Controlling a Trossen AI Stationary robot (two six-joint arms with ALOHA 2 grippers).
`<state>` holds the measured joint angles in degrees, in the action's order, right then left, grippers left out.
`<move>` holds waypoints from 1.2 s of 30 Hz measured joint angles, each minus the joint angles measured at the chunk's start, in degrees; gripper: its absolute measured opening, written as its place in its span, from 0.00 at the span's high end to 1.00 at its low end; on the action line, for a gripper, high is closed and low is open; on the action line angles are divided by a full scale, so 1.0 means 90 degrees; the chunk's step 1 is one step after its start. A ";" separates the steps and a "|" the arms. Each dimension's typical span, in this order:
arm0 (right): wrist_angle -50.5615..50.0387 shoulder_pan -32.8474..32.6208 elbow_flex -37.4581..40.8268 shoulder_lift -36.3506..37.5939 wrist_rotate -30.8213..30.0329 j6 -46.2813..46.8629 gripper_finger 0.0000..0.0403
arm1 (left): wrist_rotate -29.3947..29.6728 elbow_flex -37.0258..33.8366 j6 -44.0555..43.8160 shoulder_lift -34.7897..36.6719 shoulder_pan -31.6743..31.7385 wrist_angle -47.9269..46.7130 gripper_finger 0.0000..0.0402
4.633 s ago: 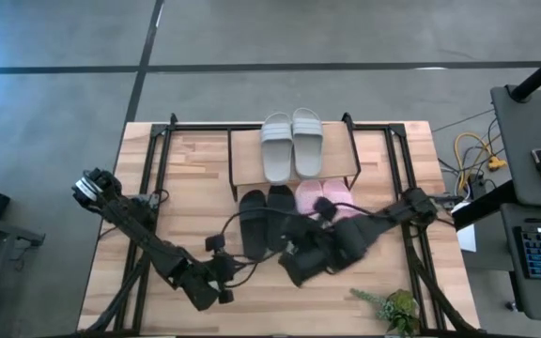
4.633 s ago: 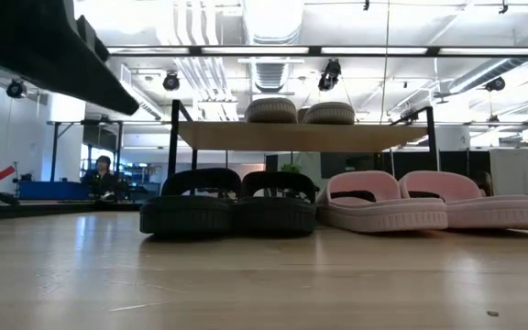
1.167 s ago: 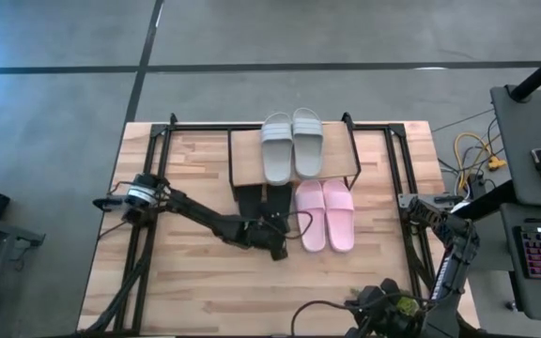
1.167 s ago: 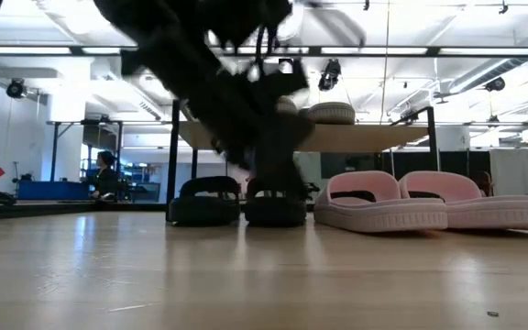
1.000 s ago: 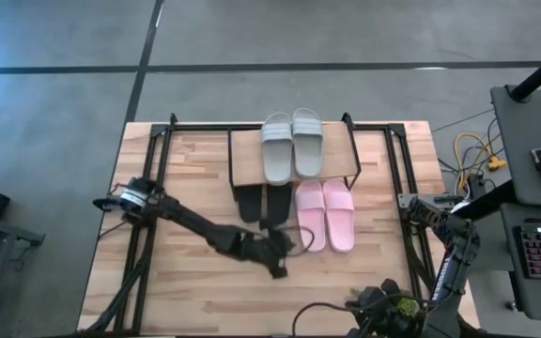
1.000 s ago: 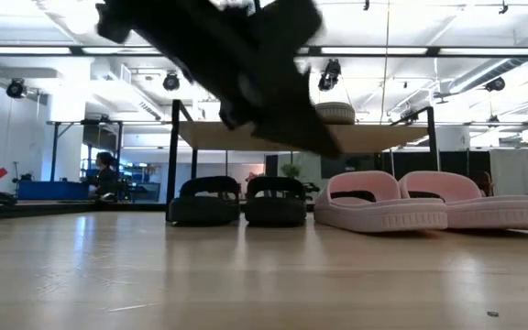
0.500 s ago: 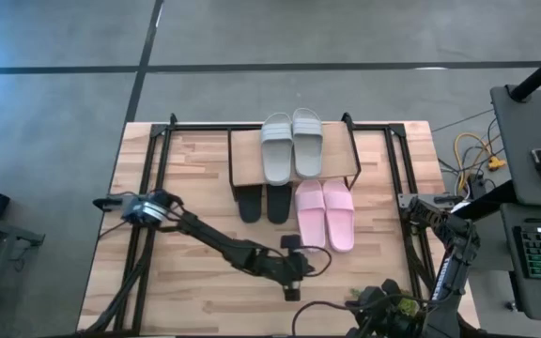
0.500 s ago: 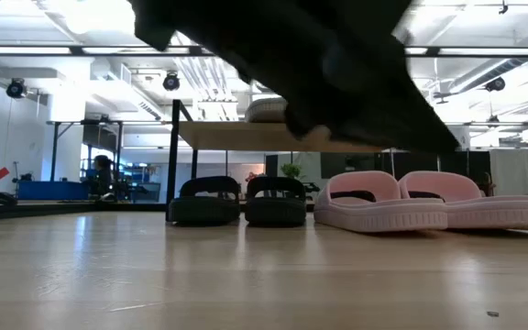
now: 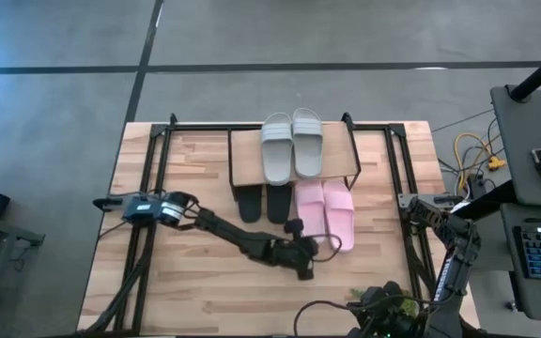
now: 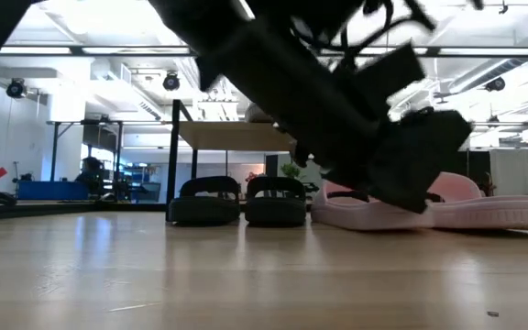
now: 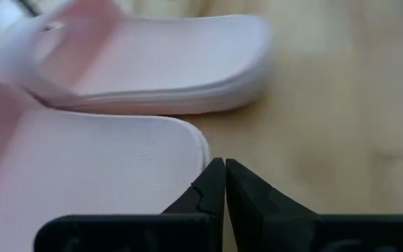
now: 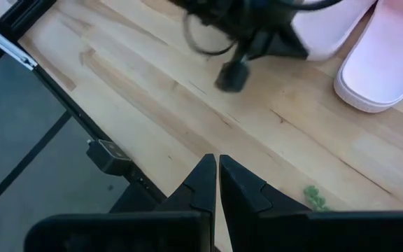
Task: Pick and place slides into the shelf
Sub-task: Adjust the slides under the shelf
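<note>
The shelf stands at the table's far middle. The pale grey-green pair lies on its plank top. The black pair rests on the table, toes under the shelf, and also shows in the low view. The pink pair lies on the table to the right of the black pair. My left gripper is shut, low at the heel of the left pink slide. My right gripper is shut and empty above the table's near right edge. My left gripper has its shut fingertips right at the heel edge of the left pink slide, coming low from the table's near side. I cannot tell whether they touch it. The slide lies flat on the table.
A large black metal frame runs around the shelf and down both table sides. A small green plant sits at the near right edge. Bare wood lies along the near left.
My left gripper has drawn back from the black pair toward the table's near edge and right, then gone a little way back toward the far edge, to the heel of the left pink slide. The black pair stays with its toes under the shelf.
</note>
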<state>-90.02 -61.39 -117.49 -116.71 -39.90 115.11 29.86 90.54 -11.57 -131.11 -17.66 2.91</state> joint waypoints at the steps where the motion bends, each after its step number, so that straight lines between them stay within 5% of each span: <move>1: 0.0002 0.0000 0.0000 0.0000 0.0000 0.0000 0.97 | 0.0087 -0.0003 -0.0001 0.0000 0.0069 -0.0037 1.00; 8: 0.0002 0.0000 0.0000 0.0000 0.0039 -0.0005 0.97 | 0.0787 -0.0016 0.0163 0.0078 0.0515 -0.0119 1.00; 18: 0.0005 -0.0108 0.0359 0.0012 0.0752 -0.0016 0.97 | -0.0045 -0.0103 -0.0129 0.0621 -0.0277 -0.0328 1.00; 23: 0.0079 -0.0226 0.1166 0.0036 0.1087 0.1160 0.97 | 0.0379 -0.0415 -0.0506 0.1193 -0.1114 -0.0764 1.00; 36: 0.0787 0.0834 0.3967 0.0552 0.2225 0.0969 0.97 | 0.1152 -0.1750 -0.3294 0.2735 -0.2250 -0.2490 1.00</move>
<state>-82.94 -53.88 -81.79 -111.74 -19.87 123.83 40.23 74.79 -41.22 -106.49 -37.91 -19.50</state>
